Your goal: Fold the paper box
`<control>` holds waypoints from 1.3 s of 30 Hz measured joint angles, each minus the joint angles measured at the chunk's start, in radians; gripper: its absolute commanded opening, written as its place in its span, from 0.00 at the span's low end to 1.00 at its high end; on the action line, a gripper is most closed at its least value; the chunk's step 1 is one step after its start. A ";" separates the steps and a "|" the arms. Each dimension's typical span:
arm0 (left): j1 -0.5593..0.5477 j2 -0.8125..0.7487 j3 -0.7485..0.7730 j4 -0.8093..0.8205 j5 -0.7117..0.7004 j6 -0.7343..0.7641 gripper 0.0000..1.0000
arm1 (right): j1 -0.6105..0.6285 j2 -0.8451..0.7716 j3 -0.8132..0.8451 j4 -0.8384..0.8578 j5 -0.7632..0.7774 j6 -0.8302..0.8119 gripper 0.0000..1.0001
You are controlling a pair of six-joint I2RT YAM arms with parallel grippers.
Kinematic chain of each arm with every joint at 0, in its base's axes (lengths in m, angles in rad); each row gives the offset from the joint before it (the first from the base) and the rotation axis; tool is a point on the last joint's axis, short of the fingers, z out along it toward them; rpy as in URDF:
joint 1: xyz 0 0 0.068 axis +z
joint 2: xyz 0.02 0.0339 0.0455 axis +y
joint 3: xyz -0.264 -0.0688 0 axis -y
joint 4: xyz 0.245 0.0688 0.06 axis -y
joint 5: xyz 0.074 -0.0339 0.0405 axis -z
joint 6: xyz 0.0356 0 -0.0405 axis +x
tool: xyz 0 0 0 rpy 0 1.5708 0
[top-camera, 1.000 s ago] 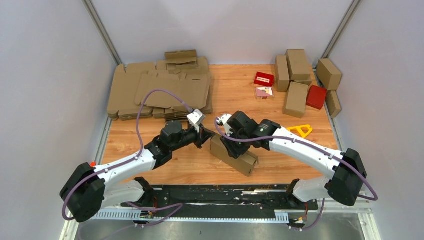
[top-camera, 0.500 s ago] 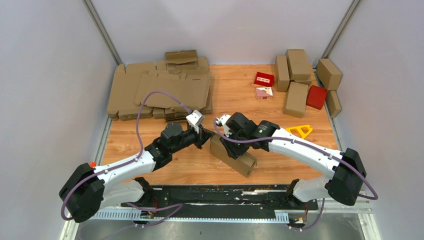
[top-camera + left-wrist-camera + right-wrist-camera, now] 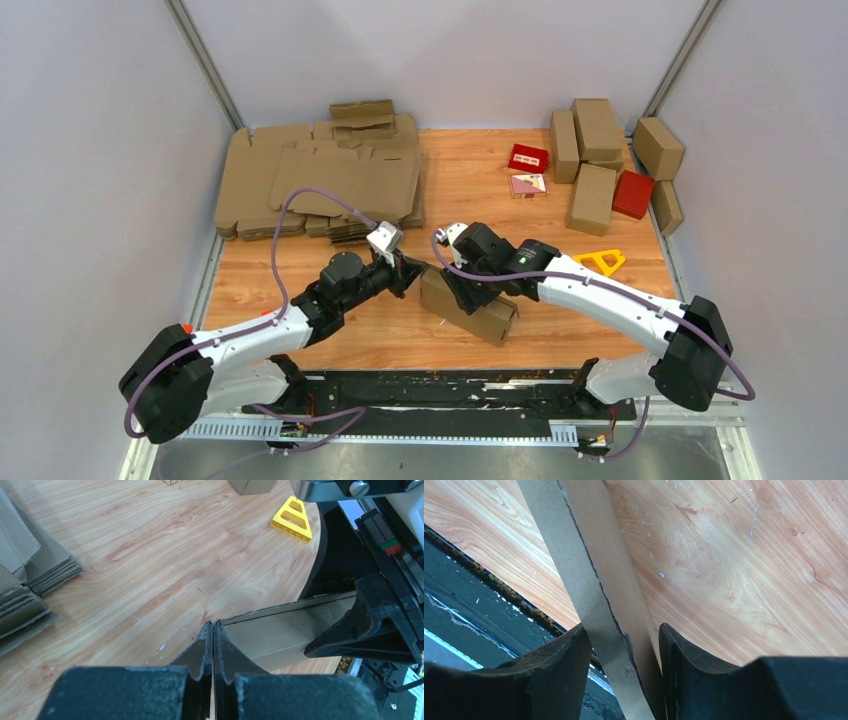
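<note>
Plain brown cardboard paper box (image 3: pixel 478 310) sits half-formed mid wooden worktop (image 3: pixel 480 190). Right hand (image 3: pixel 624 640) straddles an upright wall, likely steadying the fold, jaws part-spread. Pinching or loose, I cannot tell. Left hand (image 3: pixel 213 630), shut and empty, noses the corner. Only its wrist view shows how close.

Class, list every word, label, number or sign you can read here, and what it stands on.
None can be read.
The small red box bears pale marks, too small to read.
The printed card beside it is too blurred.
The paper box, flat blanks and yellow triangle show no print.
</note>
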 measured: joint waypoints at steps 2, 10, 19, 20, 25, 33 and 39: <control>-0.006 -0.007 -0.025 0.035 -0.015 -0.006 0.00 | -0.001 0.000 0.000 0.000 0.000 0.001 0.51; -0.038 -0.005 -0.051 0.088 -0.069 -0.017 0.00 | -0.001 -0.003 -0.002 0.000 0.000 0.003 0.48; -0.066 0.004 -0.021 0.048 -0.122 -0.040 0.00 | 0.000 -0.013 -0.016 0.005 -0.014 0.008 0.40; -0.067 0.004 -0.008 0.026 -0.126 -0.050 0.00 | -0.001 -0.013 -0.016 0.006 -0.014 0.008 0.40; -0.067 0.006 0.064 -0.110 -0.140 -0.115 0.00 | 0.000 -0.013 -0.016 0.006 -0.015 0.007 0.40; -0.066 0.025 0.143 -0.246 -0.146 -0.198 0.00 | 0.000 -0.024 -0.031 0.014 -0.018 0.007 0.40; -0.067 0.032 0.136 -0.226 -0.152 -0.183 0.00 | 0.000 -0.025 -0.031 0.015 -0.017 0.007 0.45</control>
